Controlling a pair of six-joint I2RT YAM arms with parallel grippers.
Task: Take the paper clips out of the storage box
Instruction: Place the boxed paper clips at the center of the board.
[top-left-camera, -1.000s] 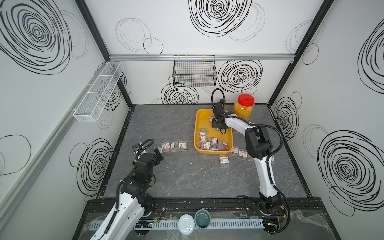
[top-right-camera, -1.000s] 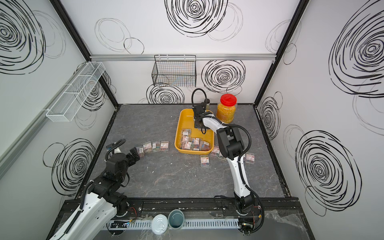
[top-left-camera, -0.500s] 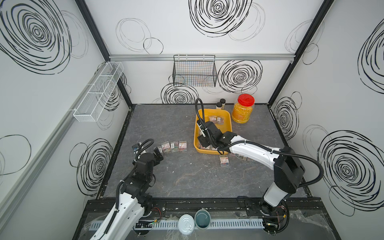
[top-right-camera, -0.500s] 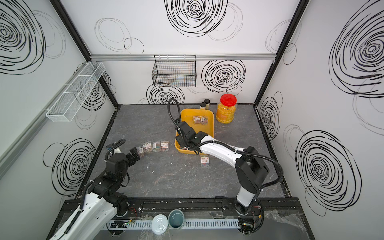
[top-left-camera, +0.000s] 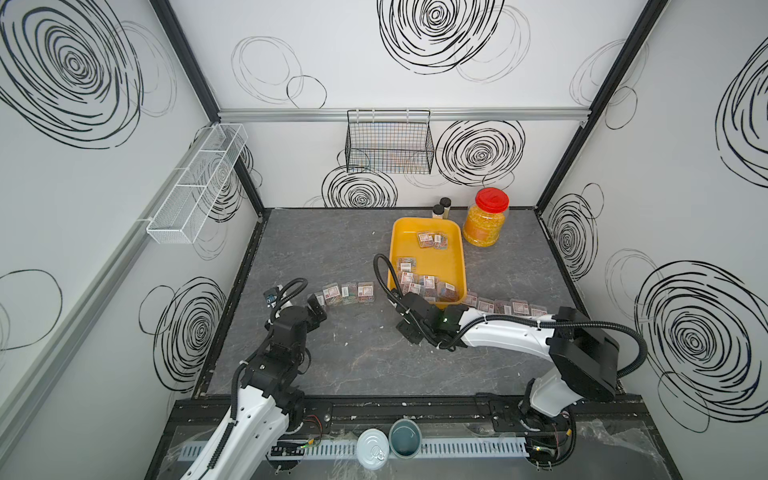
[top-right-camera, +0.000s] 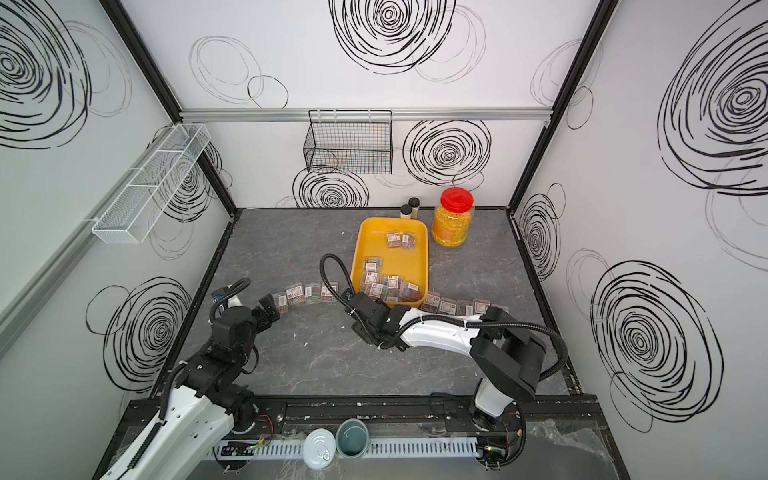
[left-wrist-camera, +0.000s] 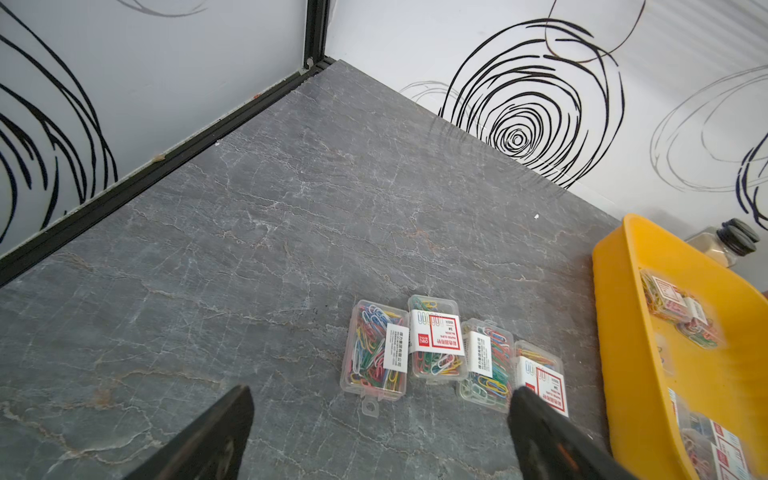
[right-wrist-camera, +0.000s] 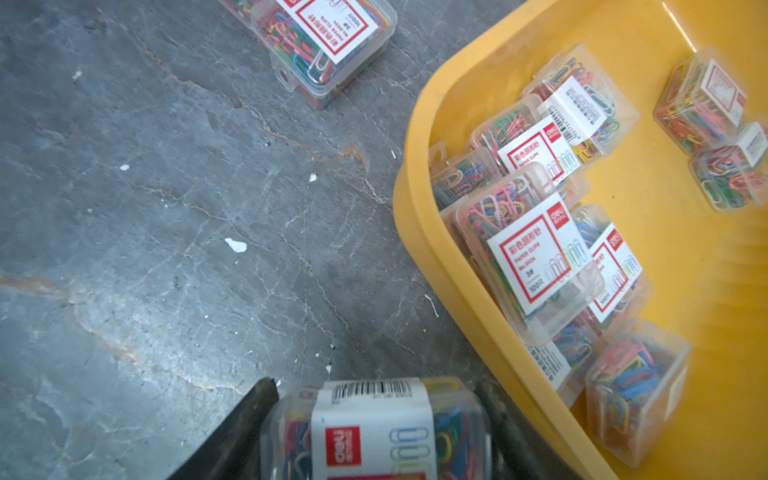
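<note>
Left claw (left-wrist-camera: 380, 397): wide open, empty, beside four cases of paper clips (top-left-camera: 349, 293) toward the worktop's left edge. Right claw (right-wrist-camera: 376, 399): closed on one case (right-wrist-camera: 374, 436), just outside the storage box (top-left-camera: 451, 266) near the front edge. Roughly ten cases (top-left-camera: 424, 282) remain inside. Judged about half done.

Desk (top-left-camera: 353, 365), grey marbled slab. Lying on it:
- yellow storage box (top-left-camera: 428, 253)
- red-lidded jar (top-left-camera: 485, 226) and two black-capped bottles (top-left-camera: 441, 208) at its far end
- four cases of paper clips (top-left-camera: 349, 292) rowed at its left
- more cases (top-left-camera: 503, 306) rowed at its right
</note>
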